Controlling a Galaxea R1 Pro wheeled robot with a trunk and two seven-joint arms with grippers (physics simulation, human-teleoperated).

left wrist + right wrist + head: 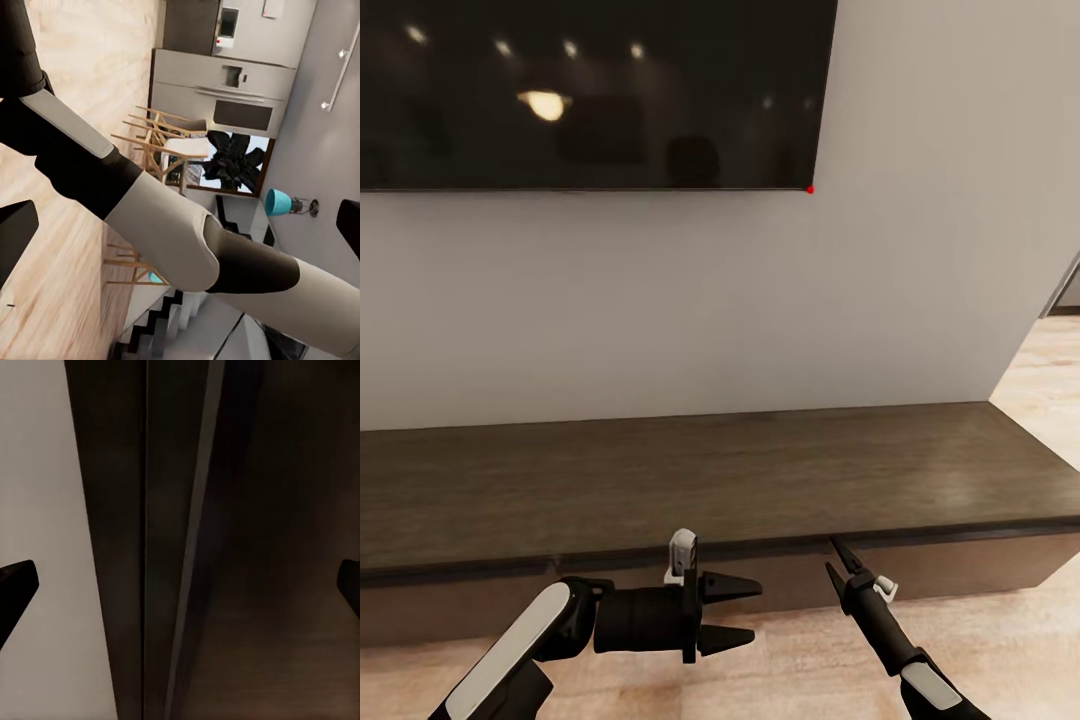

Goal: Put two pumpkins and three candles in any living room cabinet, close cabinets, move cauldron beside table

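- Dark TV (590,90) on grey wall (660,300) above; wooden floor (800,640) below.
- Cabinet (690,480) low against wall, long axis side to side, fronts shut.
- Left gripper (735,610) open, pointing right.
- Right gripper (840,565) open, tips near cabinet front.

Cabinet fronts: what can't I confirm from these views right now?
- Cabinet fronts, head view: left stretch hidden behind left claw; left end cut off by frame edge.
- Right wrist view: dark, too close to judge the seam.
- Cabinet contents: hidden by the fronts.
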